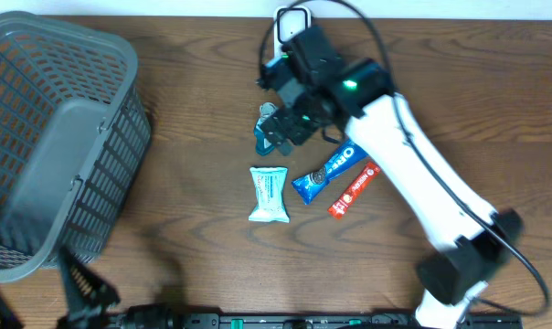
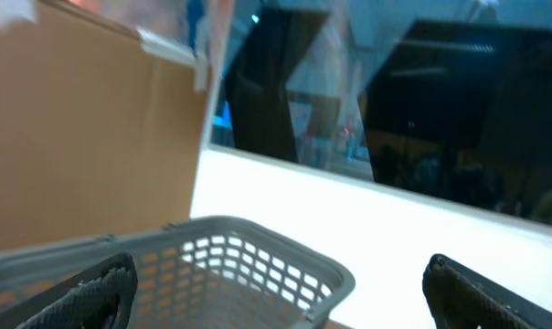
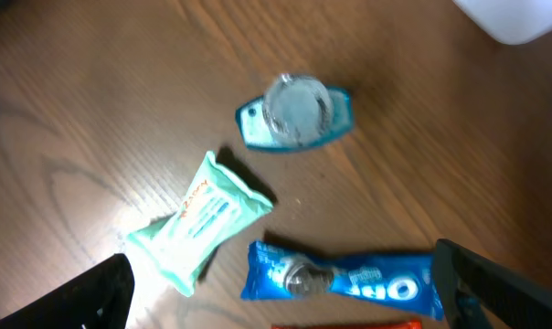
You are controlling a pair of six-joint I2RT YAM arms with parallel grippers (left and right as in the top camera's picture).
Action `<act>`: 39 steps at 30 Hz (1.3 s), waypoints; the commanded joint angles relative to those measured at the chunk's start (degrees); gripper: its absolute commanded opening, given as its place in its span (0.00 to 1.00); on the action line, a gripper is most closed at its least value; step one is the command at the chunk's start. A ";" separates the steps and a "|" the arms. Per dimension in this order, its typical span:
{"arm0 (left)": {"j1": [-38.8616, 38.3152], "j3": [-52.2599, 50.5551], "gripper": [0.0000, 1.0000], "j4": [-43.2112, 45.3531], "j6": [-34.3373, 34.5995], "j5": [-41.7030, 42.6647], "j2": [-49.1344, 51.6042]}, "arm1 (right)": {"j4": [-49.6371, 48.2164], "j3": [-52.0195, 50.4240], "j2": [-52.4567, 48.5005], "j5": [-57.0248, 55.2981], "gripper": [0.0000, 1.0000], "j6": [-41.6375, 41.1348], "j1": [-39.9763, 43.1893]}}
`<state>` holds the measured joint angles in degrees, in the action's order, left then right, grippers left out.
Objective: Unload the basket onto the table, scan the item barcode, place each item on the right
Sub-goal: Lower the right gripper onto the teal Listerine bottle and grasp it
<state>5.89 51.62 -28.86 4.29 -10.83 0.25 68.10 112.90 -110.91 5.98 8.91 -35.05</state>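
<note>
Four small items lie mid-table: a mint-green packet (image 1: 269,194), a blue Oreo pack (image 1: 329,171), a red bar (image 1: 353,188) and a teal-based item with a clear round top (image 1: 262,135). My right gripper (image 1: 285,126) hovers over them, open and holding nothing. In the right wrist view its gripper (image 3: 290,292) frames the Oreo pack (image 3: 349,279), with the mint packet (image 3: 198,224) to the left and the teal item (image 3: 294,114) beyond. My left gripper (image 2: 278,274) is open and empty, facing the basket rim (image 2: 258,242). No barcode is visible.
A large grey plastic basket (image 1: 57,137) fills the left side of the table. A white item (image 1: 290,23) with a black square outline sits at the far edge behind the right arm (image 1: 422,174). The left arm's dark base (image 1: 186,321) is at the front left.
</note>
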 commanded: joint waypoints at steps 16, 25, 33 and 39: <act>-0.24 -17.66 1.00 4.46 0.96 7.45 -0.04 | 3.30 17.84 -17.00 -1.20 0.99 2.95 0.90; -0.24 -20.55 1.00 4.57 1.88 7.48 -0.04 | 1.53 17.84 -21.75 -1.14 0.99 3.63 0.98; -0.24 -20.55 1.00 4.57 1.84 7.43 -0.04 | 1.07 17.81 -25.53 -0.92 0.99 3.63 0.90; -0.24 -20.55 1.00 4.50 1.86 7.43 -0.04 | 0.39 17.81 -26.03 0.31 0.96 4.02 0.83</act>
<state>5.87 31.09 -24.64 5.80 -4.16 0.27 68.47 130.32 -135.57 5.54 11.88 -34.50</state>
